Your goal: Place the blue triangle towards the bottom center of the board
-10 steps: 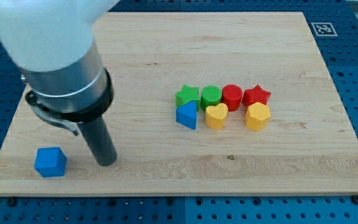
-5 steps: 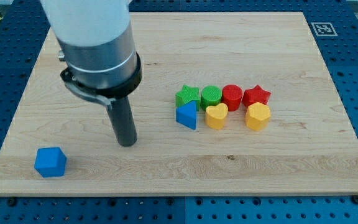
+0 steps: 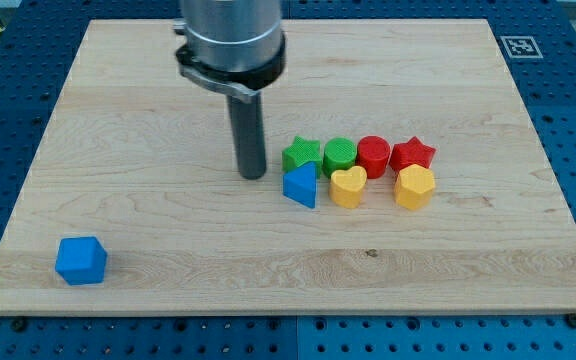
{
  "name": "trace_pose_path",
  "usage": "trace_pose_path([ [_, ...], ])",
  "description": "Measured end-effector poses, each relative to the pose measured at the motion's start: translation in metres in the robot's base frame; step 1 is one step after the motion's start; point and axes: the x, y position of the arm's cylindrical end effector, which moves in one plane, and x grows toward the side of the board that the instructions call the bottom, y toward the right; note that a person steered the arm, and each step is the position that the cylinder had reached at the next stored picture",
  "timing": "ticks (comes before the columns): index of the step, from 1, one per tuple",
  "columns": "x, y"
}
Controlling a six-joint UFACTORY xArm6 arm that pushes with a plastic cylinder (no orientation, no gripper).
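The worktop sees my tip swing right from the blue cube, now just left of the green star and blue triangle mid-board. No hand here. Push not yet begun.

Upper row, centre-right of frame: green star, green cylinder, red cylinder, red star. Below: yellow heart, yellow hexagon. Lower left: blue cube. Wooden counter.

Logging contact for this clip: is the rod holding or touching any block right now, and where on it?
Nothing is held. My tip rests on the board just to the view's left of the green star and blue triangle, apart from both.
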Motion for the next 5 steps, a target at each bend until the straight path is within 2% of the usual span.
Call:
trace_pose_path([
  [3,0.006,0.047],
  [5,0.037,0.053],
])
